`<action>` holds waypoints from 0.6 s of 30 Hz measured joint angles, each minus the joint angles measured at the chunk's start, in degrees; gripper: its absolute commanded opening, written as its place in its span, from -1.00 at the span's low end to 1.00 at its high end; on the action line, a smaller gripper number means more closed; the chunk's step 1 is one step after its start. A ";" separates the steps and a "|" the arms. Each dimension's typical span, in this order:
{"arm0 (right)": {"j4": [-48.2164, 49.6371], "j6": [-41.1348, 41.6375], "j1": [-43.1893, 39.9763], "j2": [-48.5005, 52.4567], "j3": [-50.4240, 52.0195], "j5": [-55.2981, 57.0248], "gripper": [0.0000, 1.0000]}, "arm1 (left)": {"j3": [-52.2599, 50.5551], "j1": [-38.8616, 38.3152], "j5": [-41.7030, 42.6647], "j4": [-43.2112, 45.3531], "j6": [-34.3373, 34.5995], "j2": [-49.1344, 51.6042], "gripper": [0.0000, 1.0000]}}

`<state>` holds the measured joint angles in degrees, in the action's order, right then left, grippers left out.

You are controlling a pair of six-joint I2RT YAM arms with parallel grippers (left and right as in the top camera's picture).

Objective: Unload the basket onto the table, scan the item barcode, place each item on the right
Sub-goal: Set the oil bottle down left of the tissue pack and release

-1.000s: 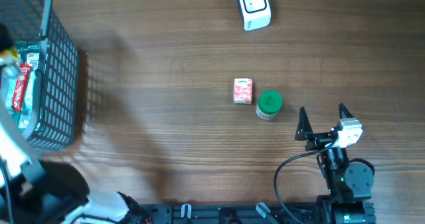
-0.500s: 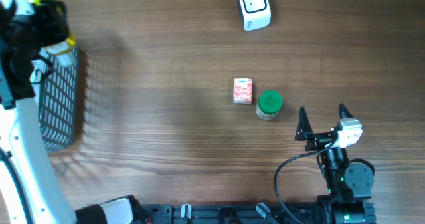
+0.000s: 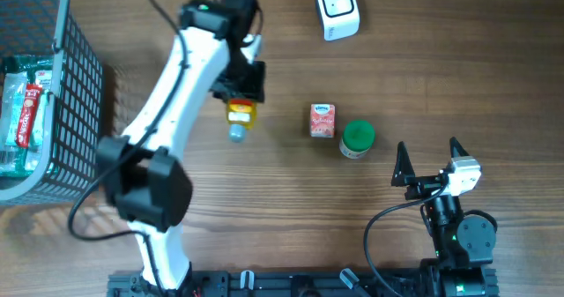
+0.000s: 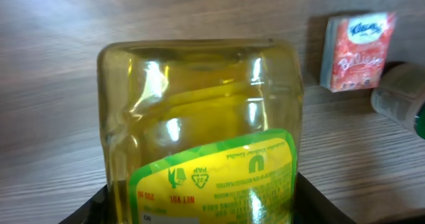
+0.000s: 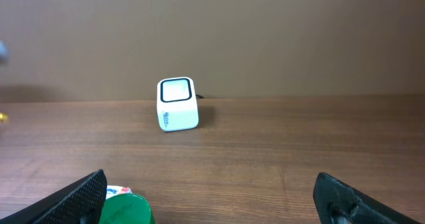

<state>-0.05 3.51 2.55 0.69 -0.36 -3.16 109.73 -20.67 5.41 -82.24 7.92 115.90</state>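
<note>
My left gripper is pinching a clear yellow plastic bottle with a green-and-yellow label, its black fingers pressed against either side of the body. The pale cap points toward my edge of the wooden table. Just to the right of the bottle lies a small red tissue pack, and beside that stands a green-lidded round jar. The white box scanner with a dark window sits further back, apart from the bottle. My right gripper rests near the table's front right with its jaws spread wide, holding nothing. A grey wire basket holding packets stands far left
</note>
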 measured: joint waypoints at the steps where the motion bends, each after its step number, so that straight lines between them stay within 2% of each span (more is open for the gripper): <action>1: 0.02 0.00 0.00 0.00 0.02 0.00 0.99 | 0.00 -0.94 0.00 -0.20 0.50 1.25 -0.03; 6: 0.02 0.00 0.00 0.00 0.00 0.00 1.00 | -1.79 -6.38 0.02 0.37 2.99 4.92 0.01; 9: 0.02 0.00 0.00 0.00 0.00 0.00 0.99 | -8.20 -8.83 0.02 9.60 6.67 5.33 -0.02; 12: 0.02 0.00 0.00 0.00 0.00 0.00 0.99 | -15.67 -9.07 0.02 16.98 10.12 5.79 0.07; 13: 0.02 0.00 0.00 0.00 0.00 0.00 0.99 | -17.57 -9.07 0.02 18.99 10.69 5.81 0.14; 16: 0.00 0.00 0.00 0.00 0.00 0.00 0.99 | -21.88 -9.07 0.02 24.70 11.72 5.81 0.66; 18: 0.00 0.00 0.00 0.00 0.00 0.00 1.00 | -22.69 -9.07 0.02 25.44 12.35 5.81 0.81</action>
<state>-0.05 3.51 2.55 0.69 -0.36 -3.16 87.05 -29.74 5.43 -56.80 20.27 121.71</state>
